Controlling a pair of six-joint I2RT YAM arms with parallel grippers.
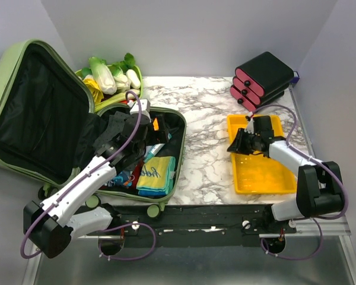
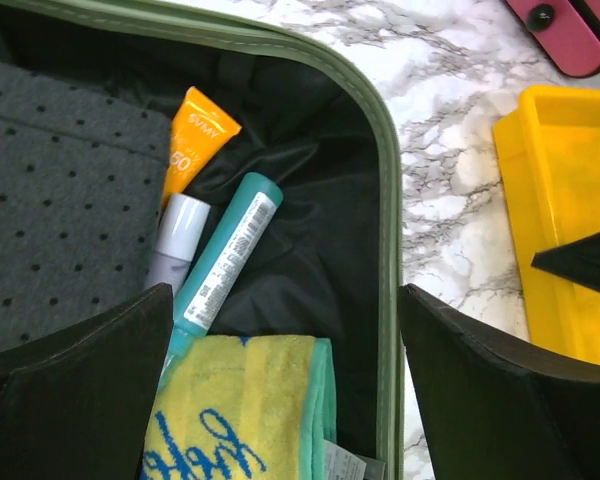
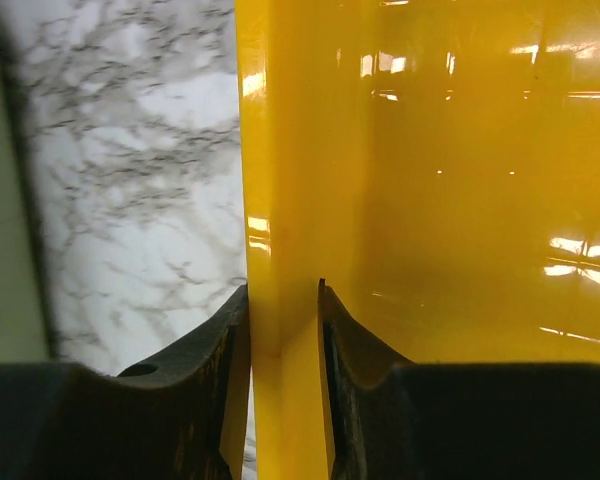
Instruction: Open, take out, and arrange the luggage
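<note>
Over the open luggage (image 1: pixel 47 119) the left gripper (image 2: pixel 285 300) hangs wide above a towel (image 2: pixel 245 410), while right of the luggage the right gripper (image 3: pixel 283 290) pinches the tray's (image 3: pixel 280 150) luggage-side wall.

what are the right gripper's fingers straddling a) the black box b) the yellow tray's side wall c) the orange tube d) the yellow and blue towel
b: the right gripper has one finger either side of the yellow tray wall.
</note>
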